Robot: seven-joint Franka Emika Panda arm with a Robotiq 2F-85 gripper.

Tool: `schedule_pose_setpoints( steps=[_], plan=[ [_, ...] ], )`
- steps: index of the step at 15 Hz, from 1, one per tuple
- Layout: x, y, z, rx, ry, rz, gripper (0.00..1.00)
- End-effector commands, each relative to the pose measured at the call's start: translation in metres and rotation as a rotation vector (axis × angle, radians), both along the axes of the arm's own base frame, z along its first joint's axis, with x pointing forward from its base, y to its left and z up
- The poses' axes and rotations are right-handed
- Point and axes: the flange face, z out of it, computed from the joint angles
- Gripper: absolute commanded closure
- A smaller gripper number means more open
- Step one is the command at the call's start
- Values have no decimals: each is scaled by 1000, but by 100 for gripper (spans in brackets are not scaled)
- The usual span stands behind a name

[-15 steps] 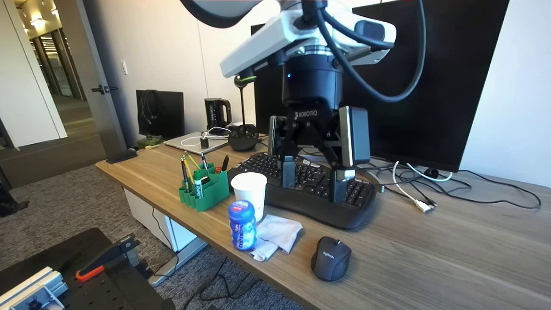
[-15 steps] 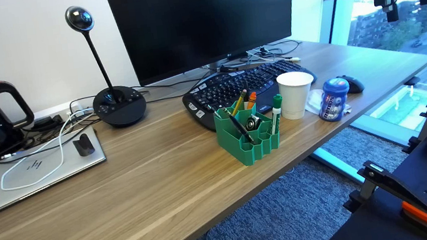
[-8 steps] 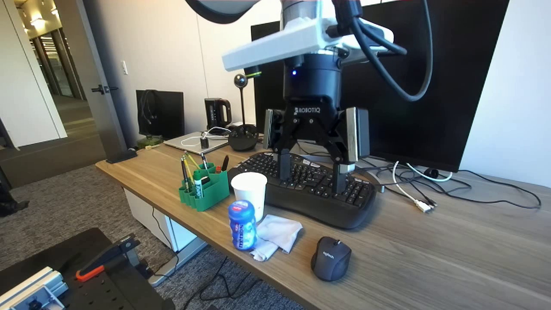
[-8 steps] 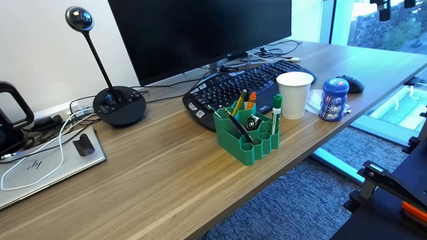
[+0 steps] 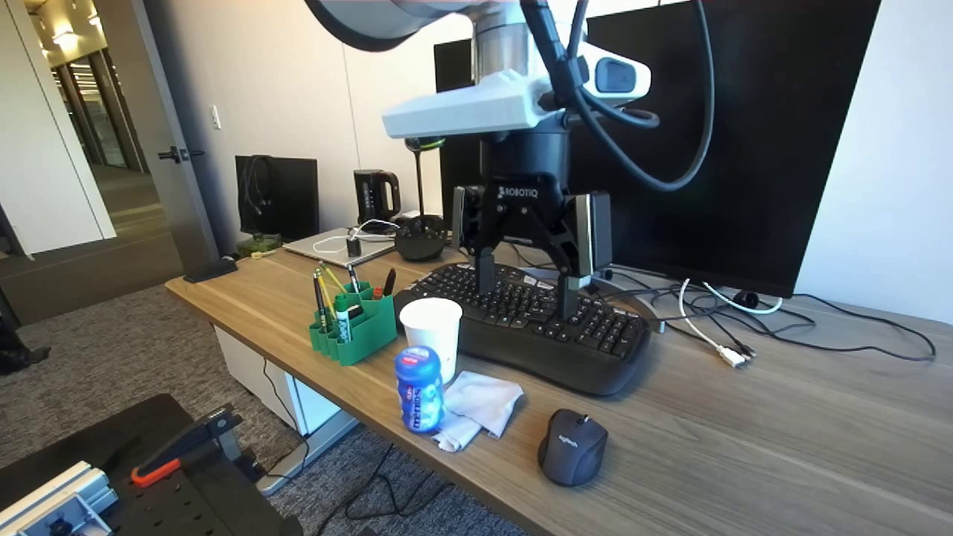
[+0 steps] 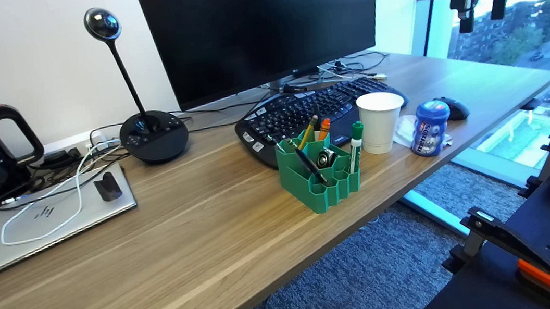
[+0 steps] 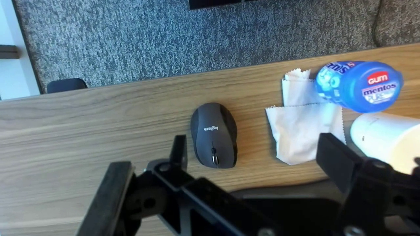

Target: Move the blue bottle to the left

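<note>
Far left, an exterior view alone shows a door [image 5: 153, 112]; in both exterior views the blue bottle [image 5: 418, 388] stands upright on the desk [image 5: 707, 461] beside a white cup [image 5: 435, 335], the tool [image 5: 526, 301] farther right, jaws spread wide; far right, an exterior view adds a window [image 6: 543, 32].

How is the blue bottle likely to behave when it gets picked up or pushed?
The blue bottle looks like molded plastic, so it should probably keep its shape. Its glossy surface may be slippery. Standing upright and taller than wide, it might tip if pushed near the top.
</note>
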Motion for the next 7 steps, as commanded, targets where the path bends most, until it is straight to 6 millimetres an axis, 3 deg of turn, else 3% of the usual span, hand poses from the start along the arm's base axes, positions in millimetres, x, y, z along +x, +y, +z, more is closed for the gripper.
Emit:
schedule_pose_setpoints(
  steps=[1, 7],
  plan=[
    [0, 0, -1, 0, 4, -4, 0],
    [1, 0, -4, 0, 7, -7, 0]
  ],
)
